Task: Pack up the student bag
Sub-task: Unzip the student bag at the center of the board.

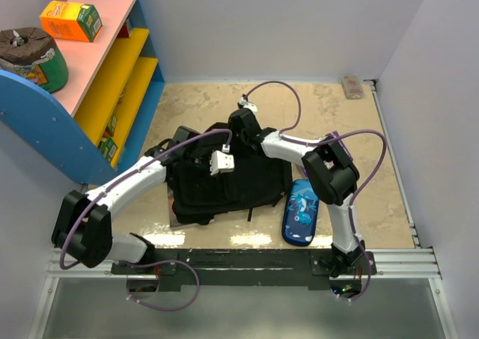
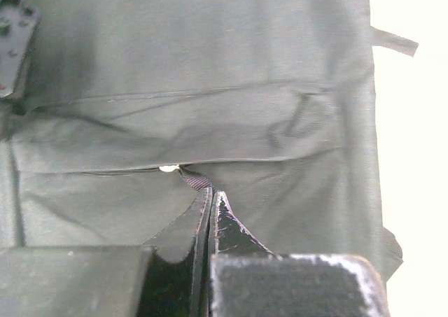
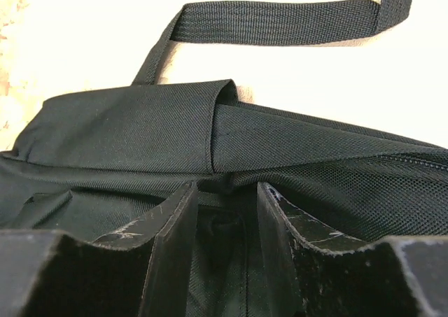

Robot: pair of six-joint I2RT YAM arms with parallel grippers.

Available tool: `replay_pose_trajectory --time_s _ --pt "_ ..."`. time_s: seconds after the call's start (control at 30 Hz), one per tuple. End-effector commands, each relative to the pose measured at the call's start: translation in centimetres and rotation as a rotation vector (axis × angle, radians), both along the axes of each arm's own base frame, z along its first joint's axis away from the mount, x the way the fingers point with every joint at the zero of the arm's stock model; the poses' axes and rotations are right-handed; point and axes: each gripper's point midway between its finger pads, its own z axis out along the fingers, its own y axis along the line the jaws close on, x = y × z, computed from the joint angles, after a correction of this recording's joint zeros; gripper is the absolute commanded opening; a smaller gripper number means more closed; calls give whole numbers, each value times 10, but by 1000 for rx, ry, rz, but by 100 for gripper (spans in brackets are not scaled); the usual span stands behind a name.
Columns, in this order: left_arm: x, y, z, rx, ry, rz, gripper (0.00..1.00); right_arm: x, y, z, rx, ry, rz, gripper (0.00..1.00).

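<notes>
The student bag (image 1: pixel 224 180), a floppy black backpack, lies flat in the middle of the table. My left gripper (image 1: pixel 203 158) is over its left half. In the left wrist view my left gripper (image 2: pixel 212 195) is shut on the black webbing zip pull (image 2: pixel 194 180), next to the silver slider (image 2: pixel 167 168) of a pocket zip. My right gripper (image 1: pixel 243 123) is at the bag's far edge. In the right wrist view my right gripper (image 3: pixel 224 187) has its jaws narrowly apart with a thick fold of bag fabric (image 3: pixel 224 222) beyond the empty gap between them. A black strap (image 3: pixel 273 22) lies beyond.
A blue patterned pencil case (image 1: pixel 301 212) lies right of the bag. A flat grey edge (image 1: pixel 173 213) pokes out under the bag's near left corner. A colourful shelf unit (image 1: pixel 112 84) stands at the left, with an orange box (image 1: pixel 70 20) on top. A small block (image 1: pixel 352 86) sits at the far right.
</notes>
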Motion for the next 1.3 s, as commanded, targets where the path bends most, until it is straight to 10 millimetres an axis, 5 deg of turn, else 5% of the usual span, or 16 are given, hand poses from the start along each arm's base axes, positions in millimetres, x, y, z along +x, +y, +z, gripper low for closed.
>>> replay_pose_trajectory --time_s 0.0,0.27,0.33,0.43,0.53,0.7,0.8,0.97,1.13,1.27 --pt "-44 -5 7 -29 96 -70 0 22 -9 14 -11 -55 -56 43" --pt "-82 3 0 24 185 -144 0 35 -30 11 -54 -64 -91 53" --pt "-88 6 -3 35 190 -172 0 34 -33 17 -52 -58 -89 68" --pt "-96 8 -2 44 229 -192 1 27 -33 48 -29 -94 -59 73" --pt "-95 4 8 12 217 -181 9 2 -35 64 -31 -115 -15 76" --pt "-91 -4 28 -50 190 -149 34 -56 -24 56 -136 -98 81 77" --pt "-88 -5 31 -59 190 -123 39 -84 -22 53 -180 -103 109 77" --pt "-47 -2 37 -80 99 93 39 -108 -12 44 -212 -89 143 75" --pt "11 34 48 -136 44 416 37 -108 -13 31 -251 -81 148 70" --pt "28 54 29 -98 52 525 36 -108 -15 23 -268 -79 148 61"
